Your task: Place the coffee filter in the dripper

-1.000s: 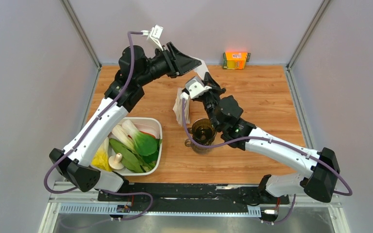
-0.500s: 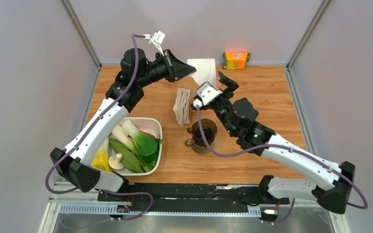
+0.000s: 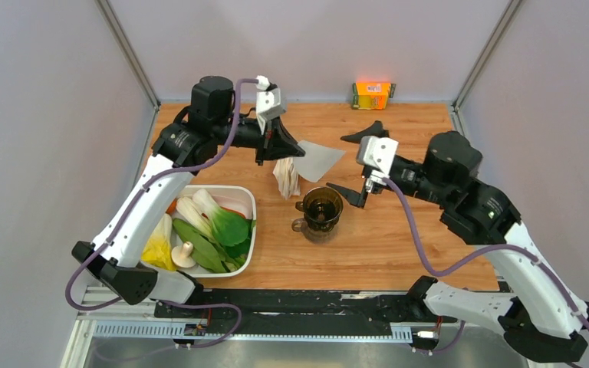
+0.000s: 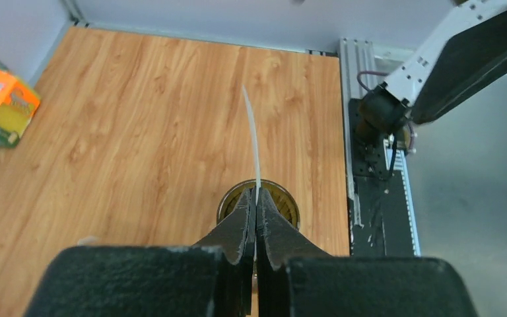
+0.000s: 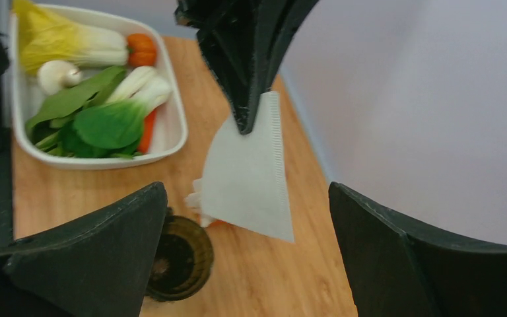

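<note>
Pinching coffee filter (image 3: pixel 320 159), left end effector (image 4: pixel 256 201)

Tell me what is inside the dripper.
No paper shows inside the dripper, only its dark walls. The coffee filter is held by the shut left gripper. In the left wrist view, the fingers cover the dripper's near rim.

you have a wooden table (image 3: pixel 399 245) with pale walls on its left, far and right sides. near its left edge sits a white tray (image 3: pixel 251 230) filled with vegetables (image 3: pixel 218 226). the dark dripper (image 3: pixel 322 208) stands upright around the middle, just right of the tray and apart from it. a clear-wrapped packet (image 3: pixel 286 176) of paper filters stands on edge just beyond the dripper, slightly to its left. an orange box (image 3: pixel 373 95) rests at the far edge, right of centre, well apart from the rest.
</note>
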You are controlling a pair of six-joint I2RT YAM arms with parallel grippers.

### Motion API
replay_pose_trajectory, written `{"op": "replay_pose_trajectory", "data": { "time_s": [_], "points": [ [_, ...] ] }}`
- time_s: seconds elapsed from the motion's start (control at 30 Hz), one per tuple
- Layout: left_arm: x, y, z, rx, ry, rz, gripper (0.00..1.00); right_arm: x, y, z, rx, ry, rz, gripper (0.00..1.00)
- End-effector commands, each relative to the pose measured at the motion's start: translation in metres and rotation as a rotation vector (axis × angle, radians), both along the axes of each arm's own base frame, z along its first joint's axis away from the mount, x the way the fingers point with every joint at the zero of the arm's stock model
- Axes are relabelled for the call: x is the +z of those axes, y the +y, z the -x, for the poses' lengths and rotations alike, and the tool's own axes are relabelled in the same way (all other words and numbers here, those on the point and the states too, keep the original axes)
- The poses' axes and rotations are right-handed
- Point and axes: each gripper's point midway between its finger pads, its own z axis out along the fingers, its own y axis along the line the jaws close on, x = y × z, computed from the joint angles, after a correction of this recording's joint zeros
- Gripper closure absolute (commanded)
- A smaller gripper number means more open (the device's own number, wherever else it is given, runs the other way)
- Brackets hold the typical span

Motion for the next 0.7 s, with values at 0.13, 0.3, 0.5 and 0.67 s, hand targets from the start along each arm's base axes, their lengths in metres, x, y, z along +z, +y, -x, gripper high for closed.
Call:
{"op": "replay_pose_trajectory", "data": {
  "time_s": [0.13,0.3,0.5,0.67],
  "points": [
    [-0.01,-0.005,0.047,-0.265,-0.263,-0.147,1.0,-0.06,0.032,0.047,0.323,0.342,0.181,0.15],
    [-0.014,-0.01,0.055,-0.302,-0.281,-0.175,1.0,-0.073,0.039,0.041,0.323,0.4,0.208,0.31],
    [-0.014,-0.01,0.058,-0.311,-0.279,-0.185,1.0,-0.08,0.041,0.037,0.304,0.426,0.217,0.89],
    [-0.012,-0.008,0.051,-0.191,-0.188,-0.173,0.73,-0.072,0.04,0.043,0.33,0.418,0.159,1.0]
  ]
}}
